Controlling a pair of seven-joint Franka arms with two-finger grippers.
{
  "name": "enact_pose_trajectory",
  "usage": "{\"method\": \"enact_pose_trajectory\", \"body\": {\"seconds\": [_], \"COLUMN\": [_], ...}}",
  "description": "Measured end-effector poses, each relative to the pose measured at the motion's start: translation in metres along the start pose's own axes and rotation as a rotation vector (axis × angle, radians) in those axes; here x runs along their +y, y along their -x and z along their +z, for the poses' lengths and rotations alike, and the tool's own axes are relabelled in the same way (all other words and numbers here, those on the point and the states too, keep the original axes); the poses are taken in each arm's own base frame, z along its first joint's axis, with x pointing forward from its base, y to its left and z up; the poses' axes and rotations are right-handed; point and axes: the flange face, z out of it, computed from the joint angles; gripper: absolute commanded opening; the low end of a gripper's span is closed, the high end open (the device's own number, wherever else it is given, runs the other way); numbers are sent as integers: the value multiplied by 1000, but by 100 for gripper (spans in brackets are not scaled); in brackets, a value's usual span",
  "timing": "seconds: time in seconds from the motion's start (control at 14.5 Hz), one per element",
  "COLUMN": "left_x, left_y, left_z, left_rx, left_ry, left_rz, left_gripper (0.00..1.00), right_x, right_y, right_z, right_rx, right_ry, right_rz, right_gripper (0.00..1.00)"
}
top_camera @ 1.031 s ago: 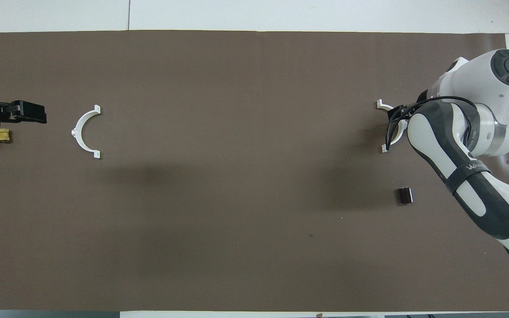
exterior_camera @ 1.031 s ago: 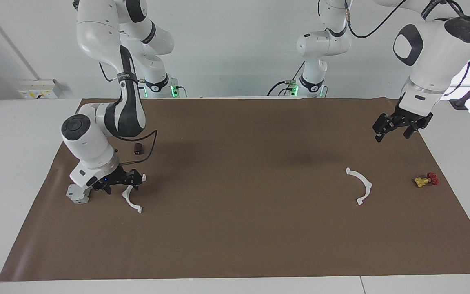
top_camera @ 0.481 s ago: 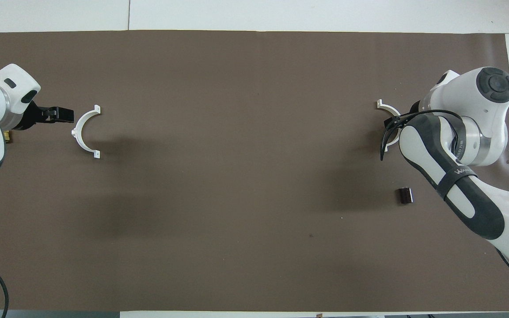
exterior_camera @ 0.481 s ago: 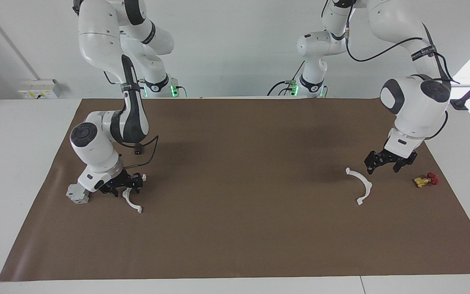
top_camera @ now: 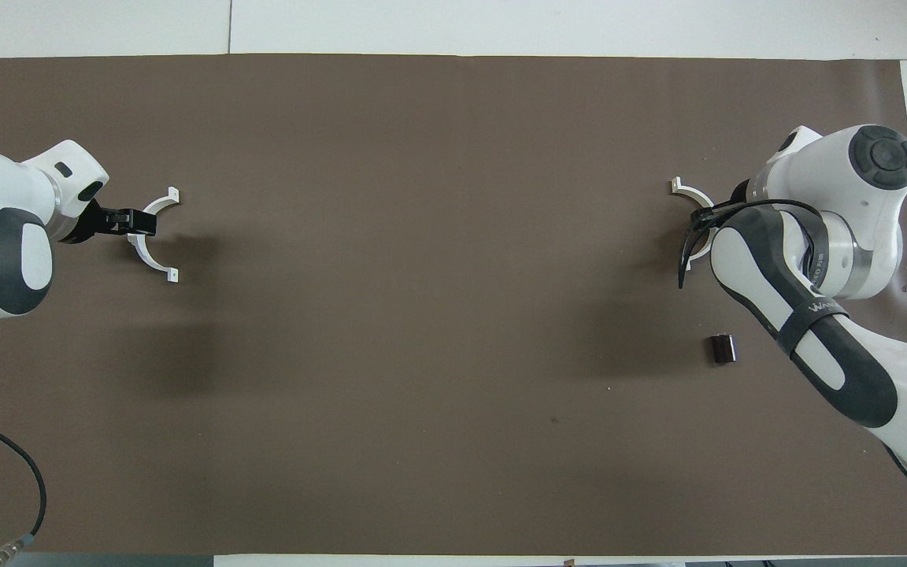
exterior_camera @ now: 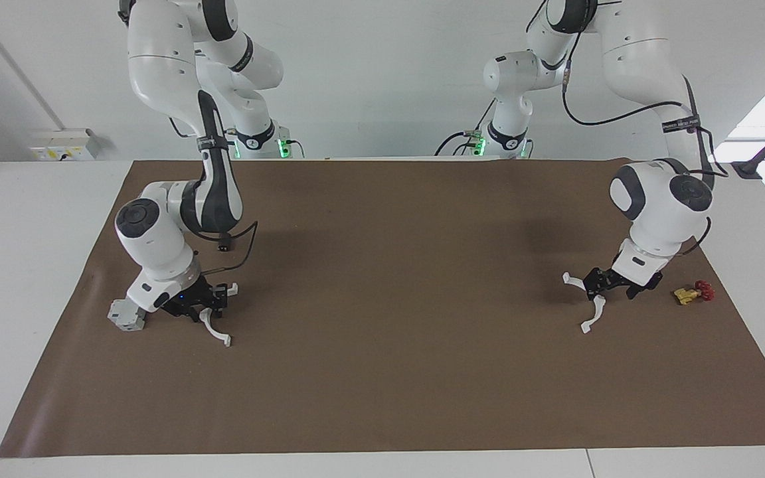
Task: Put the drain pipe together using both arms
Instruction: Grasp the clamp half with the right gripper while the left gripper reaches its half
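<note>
The left hand (exterior_camera: 600, 285) (exterior_camera: 198, 307) comes down open over its half-ring (exterior_camera: 587, 305) (exterior_camera: 213, 326); the right closes (low) around the other.

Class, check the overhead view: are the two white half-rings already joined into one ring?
No, each half-ring lies at its own end of the brown mat.

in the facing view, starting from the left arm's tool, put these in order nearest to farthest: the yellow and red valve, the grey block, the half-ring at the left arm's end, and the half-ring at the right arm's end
From the left tool, in the facing view:
1. Half-ring at the left arm's end, right at the tool.
2. Yellow-and-red valve, beside it, toward the left arm's table edge.
3. Half-ring at the right arm's end, under the right tool.
4. Grey block, just past that, at the right arm's table edge.
</note>
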Motion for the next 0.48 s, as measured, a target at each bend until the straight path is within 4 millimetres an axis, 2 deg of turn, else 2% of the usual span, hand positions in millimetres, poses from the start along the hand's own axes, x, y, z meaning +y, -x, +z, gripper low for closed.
{"method": "enact_pose_trajectory", "body": {"seconds": [0.07,0.21,0.28,0.34,0.41,0.48], "left_x": [1,3,4,4,5,6], "left_y": [3,8,9,8,8,8], "left_z": [5,12,13,13,13,14], "left_rx": [-8,-21,-20,-13,-6,-2], "left_ry": [2,4,5,4,4,4], "left_rz": [4,8,10,11,12,13], "left_gripper": [97,70,54,32,10,0], "right_x": [0,0,0,1,4,7], "right_y": [-1,-1,-1,-1,1,2], "right_z": [-1,-1,-1,-1,0,1], "right_rx": [6,11,10,10,8,6], "right_ry": [1,2,2,2,2,2], "right_rz": [0,0,0,1,5,9], "right_gripper": [52,47,45,44,37,26]}}
